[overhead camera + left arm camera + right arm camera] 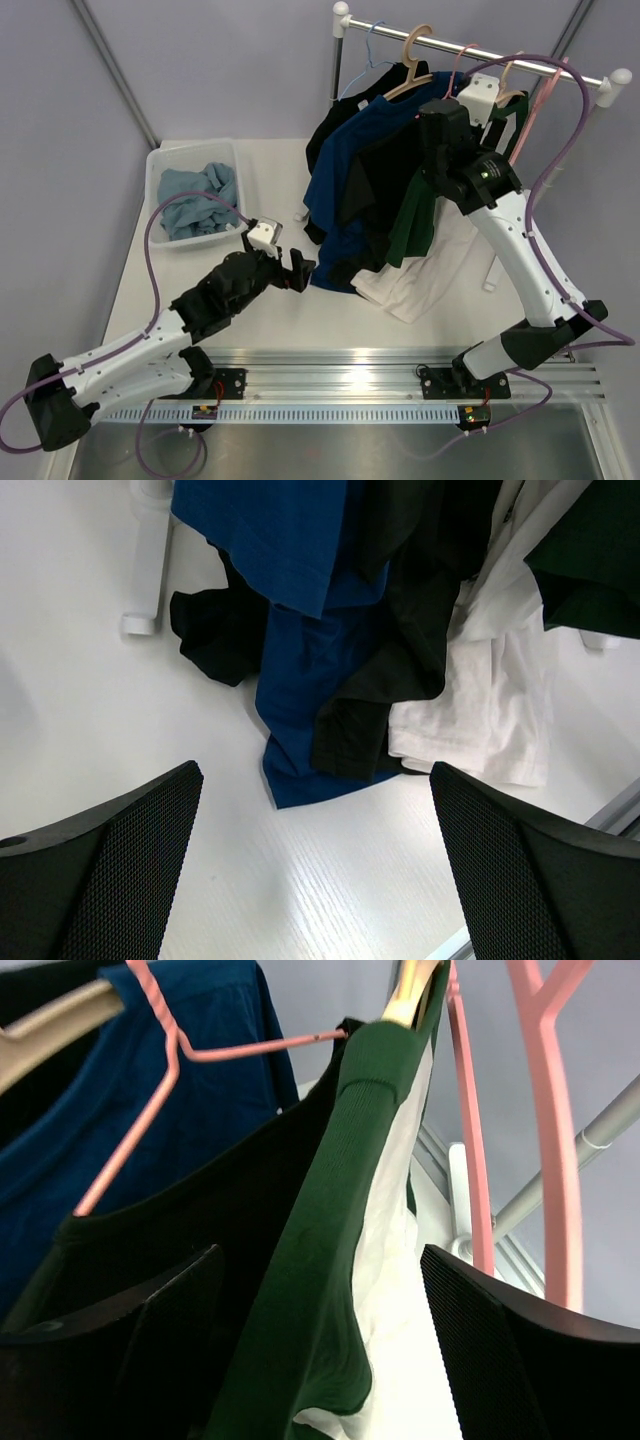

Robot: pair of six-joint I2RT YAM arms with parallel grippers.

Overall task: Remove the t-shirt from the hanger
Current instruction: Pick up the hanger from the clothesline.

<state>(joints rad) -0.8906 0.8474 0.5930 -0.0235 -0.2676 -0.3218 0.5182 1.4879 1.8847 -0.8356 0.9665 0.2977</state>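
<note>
My right pincer (pixel 318 1295), open and empty, straddles the shoulder of the green t-shirt (pixel 365 1100) just below its hanger (pixel 405 990). The left pincer (pixel 315 780), also open and empty, sits low by the hems.

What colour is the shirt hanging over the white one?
Dark green; the shirt shows best in the right wrist view.

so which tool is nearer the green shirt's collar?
Right. The right tool is up at the rail, open, with the green collar just ahead of it. The left tool is low over the table, by the blue shirt hem.
</note>
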